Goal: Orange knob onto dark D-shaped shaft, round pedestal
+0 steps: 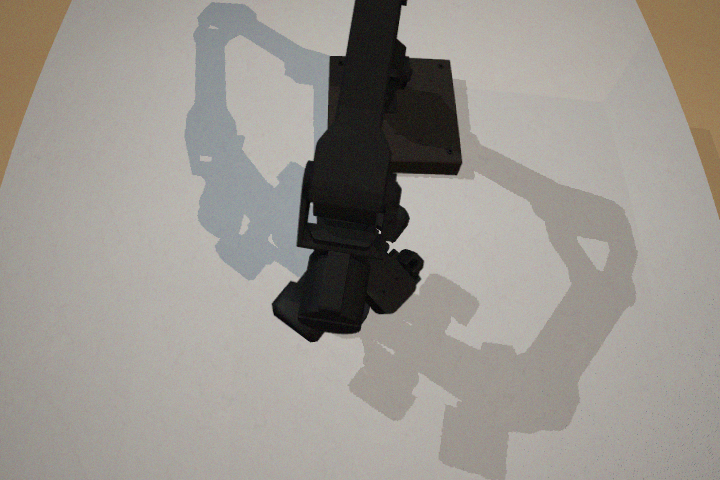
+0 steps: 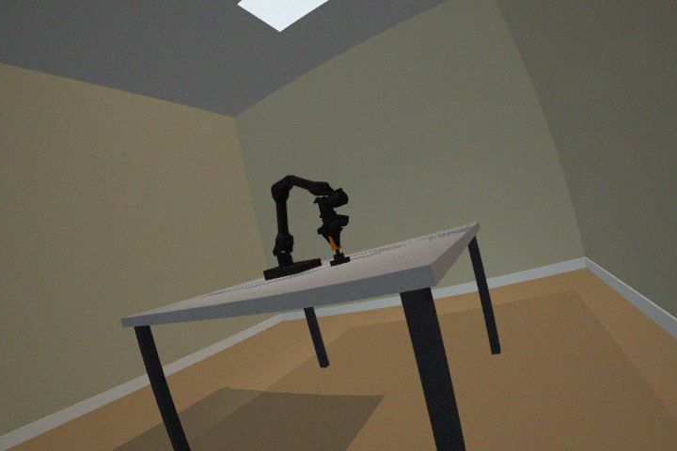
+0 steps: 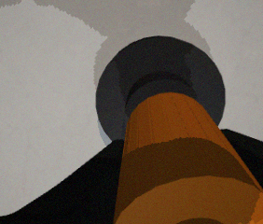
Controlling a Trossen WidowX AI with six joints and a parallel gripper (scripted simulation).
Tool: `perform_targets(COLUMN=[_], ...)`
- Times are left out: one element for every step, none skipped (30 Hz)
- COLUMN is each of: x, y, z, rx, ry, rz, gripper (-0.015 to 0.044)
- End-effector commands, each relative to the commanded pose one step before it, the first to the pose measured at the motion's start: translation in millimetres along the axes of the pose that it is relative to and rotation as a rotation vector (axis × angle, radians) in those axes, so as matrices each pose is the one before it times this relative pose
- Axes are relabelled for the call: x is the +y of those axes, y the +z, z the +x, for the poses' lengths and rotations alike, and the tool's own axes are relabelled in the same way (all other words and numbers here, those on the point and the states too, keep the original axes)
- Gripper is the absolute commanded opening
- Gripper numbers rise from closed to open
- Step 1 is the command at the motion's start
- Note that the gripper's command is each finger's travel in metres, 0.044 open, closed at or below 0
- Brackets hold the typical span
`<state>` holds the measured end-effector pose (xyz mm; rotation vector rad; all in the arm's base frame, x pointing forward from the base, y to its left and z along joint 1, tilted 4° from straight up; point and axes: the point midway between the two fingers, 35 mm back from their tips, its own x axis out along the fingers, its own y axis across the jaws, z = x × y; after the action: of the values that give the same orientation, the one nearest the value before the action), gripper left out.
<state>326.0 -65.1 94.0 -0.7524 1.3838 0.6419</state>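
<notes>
The orange knob (image 2: pixel 334 245) (image 3: pixel 171 117) is held between the fingers of my gripper (image 2: pixel 334 241) (image 3: pixel 171 144), which is shut on it. The dark round pedestal (image 2: pixel 339 261) (image 3: pixel 157 51) stands on the table below. In the exterior view a short dark part shows between the knob's lower end and the pedestal's wide base, so the knob stands above the base. In the wrist view the knob's lower end overlaps the pedestal's raised middle and hides the shaft. Whether the shaft's tip is inside the hole cannot be told. The arm hides knob and pedestal in the top view.
The arm's dark base plate (image 1: pixel 429 124) (image 2: pixel 292 269) stands on the pale table (image 1: pixel 145 367) (image 2: pixel 371 271), behind the pedestal. The arm reaches forward over the pedestal. Its shadows fall on both sides of it.
</notes>
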Motion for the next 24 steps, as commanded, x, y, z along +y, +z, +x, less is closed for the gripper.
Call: perform_targets(x=[0.21, -0.1, -0.12, 0.0, -0.17, -0.1, -0.09, -0.09, 0.0, 0.0, 0.0, 0.0, -0.01, -0.09, -0.12, -0.03, -0.04, -0.14, -0.03, -0.05, -0.08, -0.1, -0.13, -0.15], y=[0.46, 0.07, 0.08, 0.0, 0.12, 0.06, 0.06, 0.06, 0.0, 0.0, 0.0, 0.0, 0.02, 0.05, 0.05, -0.02, -0.01, 0.04, 0.01, 0.02, 0.02, 0.02, 0.01, -0.01], z=[1.2, 0.26, -0.7, 0.0, 0.0, 0.0, 0.53, 0.0, 0.0, 0.0, 0.0, 0.0, -1.15, -1.1, -1.13, -0.64, -0.65, -0.48, -0.04, -0.05, -0.04, -0.01, 0.07, 0.22], rx=[-0.00317, 0.0, -0.00001, 0.0, -0.00001, 0.0, 0.0, 0.0, 0.0, 0.0, 0.0, 0.0, 0.0, -0.00001, -0.00001, 0.0, 0.0, 0.0, 0.0, 0.0, 0.0, 0.0, 0.0, 0.0], ry=[-0.00012, -0.00001, -0.00001, 0.0, -0.00001, -0.00001, -0.00001, -0.00001, 0.0, 0.0, 0.0, 0.0, 0.0, -0.00001, -0.00001, 0.0, 0.0, -0.00001, 0.0, 0.0, 0.0, 0.0, 0.0, 0.0], rz=[-0.0077, 0.0, 0.0, 0.0, 0.0, 0.0, 0.0, 0.0, 0.0, 0.0, 0.0, 0.0, 0.0, 0.0, 0.0, 0.0, 0.0, 0.0, -0.0088, -0.0167, -0.0283, -0.0323, -0.0387, -0.0435], gripper=[0.0, 0.0, 0.0, 0.0, 0.0, 0.0, 0.0, 0.0, 0.0, 0.0, 0.0, 0.0, 0.0, 0.0, 0.0, 0.0, 0.0, 0.0, 0.0, 0.0, 0.0, 0.0, 0.0, 0.0])
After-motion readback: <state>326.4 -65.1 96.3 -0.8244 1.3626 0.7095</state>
